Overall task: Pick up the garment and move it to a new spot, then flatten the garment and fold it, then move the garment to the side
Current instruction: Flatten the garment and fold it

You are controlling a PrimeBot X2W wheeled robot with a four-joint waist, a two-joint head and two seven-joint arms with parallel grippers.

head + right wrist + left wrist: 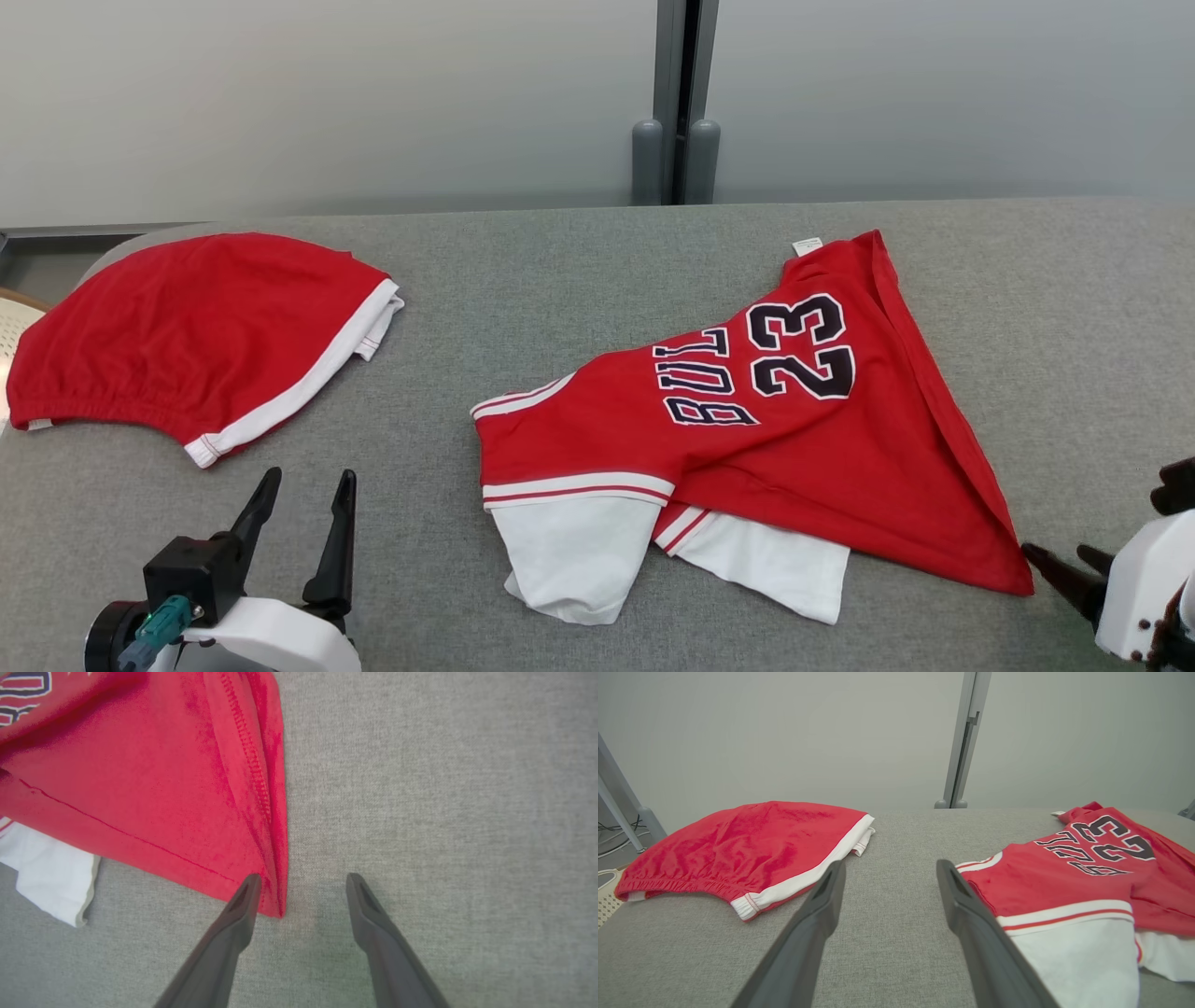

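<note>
Table [579, 252]: under everything, wall behind.
Jersey [747, 439]: on table, centre to right.
Shorts [187, 336]: on table, far left, well apart from jersey.
Left gripper [310, 473]: near edge, before the gap between them.
Right gripper [1055, 553]: just beside jersey's near right corner.
Post [675, 140]: behind table, middle.

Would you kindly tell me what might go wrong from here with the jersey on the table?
The jersey lies bunched, one white sleeve tucked under its red body; folding it unflattened would likely trap creases.
The right gripper is open with one finger at the jersey's corner; closing there may pinch only the hem and slip.
The red shorts lie close to the open left gripper; a sweep could drag them.
</note>
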